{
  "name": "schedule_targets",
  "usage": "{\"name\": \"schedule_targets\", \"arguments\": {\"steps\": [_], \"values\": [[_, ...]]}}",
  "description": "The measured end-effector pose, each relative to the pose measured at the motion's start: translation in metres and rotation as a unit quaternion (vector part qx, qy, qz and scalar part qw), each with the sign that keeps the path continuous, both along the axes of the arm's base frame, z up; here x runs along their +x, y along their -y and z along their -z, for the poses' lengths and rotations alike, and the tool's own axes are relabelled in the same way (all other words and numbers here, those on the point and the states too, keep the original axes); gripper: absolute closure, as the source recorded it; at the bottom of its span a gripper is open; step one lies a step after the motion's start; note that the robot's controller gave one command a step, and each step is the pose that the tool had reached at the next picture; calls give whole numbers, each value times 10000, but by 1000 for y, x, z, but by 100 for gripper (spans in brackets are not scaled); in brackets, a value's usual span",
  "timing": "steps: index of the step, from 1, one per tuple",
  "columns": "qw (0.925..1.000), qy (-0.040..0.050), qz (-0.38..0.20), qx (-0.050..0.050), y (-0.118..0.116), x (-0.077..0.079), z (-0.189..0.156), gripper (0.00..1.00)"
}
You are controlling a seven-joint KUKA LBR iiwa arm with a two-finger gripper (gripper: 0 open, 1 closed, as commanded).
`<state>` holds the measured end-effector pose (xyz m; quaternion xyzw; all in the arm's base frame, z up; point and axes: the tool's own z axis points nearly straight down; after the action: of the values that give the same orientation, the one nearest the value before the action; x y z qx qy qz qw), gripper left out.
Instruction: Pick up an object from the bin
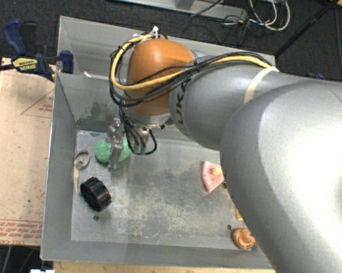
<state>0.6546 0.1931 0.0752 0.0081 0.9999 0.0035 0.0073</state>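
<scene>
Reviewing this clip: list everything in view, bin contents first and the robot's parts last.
green lump: one, green, upper left of the bin floor, at the gripper's tip
black cap: one, black, lower left of the floor
metal ring: one, grey, by the left wall
pink wedge: one, pink with a yellow spot, right of centre, beside the arm
orange piece: one, orange-brown, lower right corner
bin: one, grey metal, centre of the view
gripper: one, grey, lowered beside the green lump; whether it touches the lump cannot be told
arm: one, silver with an orange cover and cables, entering from the right
</scene>
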Motion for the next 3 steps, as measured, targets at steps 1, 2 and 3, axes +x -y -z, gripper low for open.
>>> {"name": "schedule_targets", "arguments": {"steps": [1,2,3], "values": [[10000,1,0,0,0,0,0,100],[10000,-14,1,-4,0,0,-3,100],[10000,-35,-1,-13,0,-1,-11,100]]}}
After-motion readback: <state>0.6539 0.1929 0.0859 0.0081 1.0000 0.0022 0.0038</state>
